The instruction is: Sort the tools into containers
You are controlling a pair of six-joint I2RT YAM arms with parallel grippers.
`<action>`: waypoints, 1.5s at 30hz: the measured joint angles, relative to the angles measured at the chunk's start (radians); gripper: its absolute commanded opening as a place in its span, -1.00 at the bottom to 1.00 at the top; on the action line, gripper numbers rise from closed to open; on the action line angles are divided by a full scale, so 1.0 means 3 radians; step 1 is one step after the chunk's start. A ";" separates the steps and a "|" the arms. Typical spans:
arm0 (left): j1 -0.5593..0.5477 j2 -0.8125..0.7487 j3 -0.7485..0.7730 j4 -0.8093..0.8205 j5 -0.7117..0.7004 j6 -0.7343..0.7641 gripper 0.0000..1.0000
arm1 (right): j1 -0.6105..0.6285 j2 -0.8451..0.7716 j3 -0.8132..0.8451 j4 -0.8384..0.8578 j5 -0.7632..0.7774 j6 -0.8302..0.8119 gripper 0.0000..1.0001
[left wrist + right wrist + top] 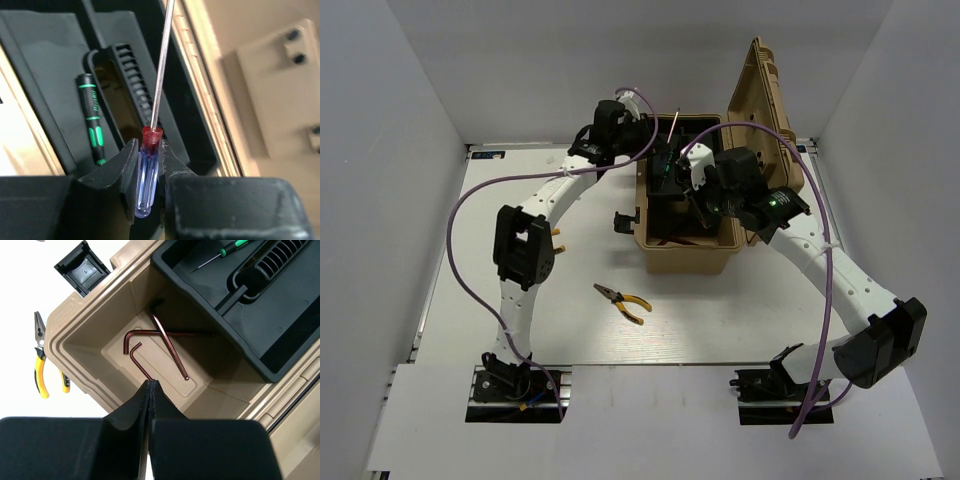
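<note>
The tan toolbox [690, 255] stands open with its lid up. My left gripper [149, 150] is shut on the blue-handled screwdriver [147, 170], shaft pointing up, above the black inner tray [50, 75]; the shaft shows in the top view [675, 125]. My right gripper [150, 383] is shut, apparently empty, low over the box's open compartment. Three dark hex keys [165, 340] lie on the box floor; one runs under my fingertips. One yellow-handled pliers [623, 300] lies on the table in front of the box and also shows in the right wrist view [40, 365].
A green-and-black screwdriver [92, 120] lies in the tray beside the tray's handle [127, 85]. A black side latch [82, 267] sticks out from the box's left wall. A small yellow thing [557, 235] shows behind my left arm.
</note>
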 measured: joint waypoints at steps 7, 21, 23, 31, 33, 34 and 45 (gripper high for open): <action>-0.0112 0.0184 0.0231 -0.0304 -0.0478 -0.0032 -0.36 | -0.0006 -0.0001 0.0000 0.0006 0.0025 -0.0001 -1.00; -0.0178 0.0216 0.0610 -0.0608 -0.0735 0.0055 -0.12 | -0.0023 -0.0069 -0.0001 0.0033 -0.0092 -0.0074 -0.56; -0.0178 0.0072 0.0512 -0.0632 -0.0828 0.0125 -0.86 | -0.0029 -0.0076 -0.0001 -0.0004 -0.0306 -0.0200 -0.46; -0.0156 -0.2335 -0.1729 -0.0669 -0.1715 0.0646 0.32 | 0.0142 0.0114 -0.0020 -0.0573 -0.1910 -0.1405 -0.37; -0.0141 -0.3053 -0.2262 -0.0641 -0.2021 0.0693 0.52 | 0.0276 0.0249 -0.0019 -0.0666 -0.2063 -0.1595 -0.34; -0.0137 -0.3393 -0.2525 -0.0659 -0.2167 0.0693 0.55 | 0.0360 0.0332 -0.0017 -0.0716 -0.2098 -0.1676 -0.31; -0.0120 -0.4868 -0.3985 -0.1329 -0.3049 0.0520 0.61 | 0.1291 0.1097 0.0154 -0.0666 -0.1562 -0.1822 -0.02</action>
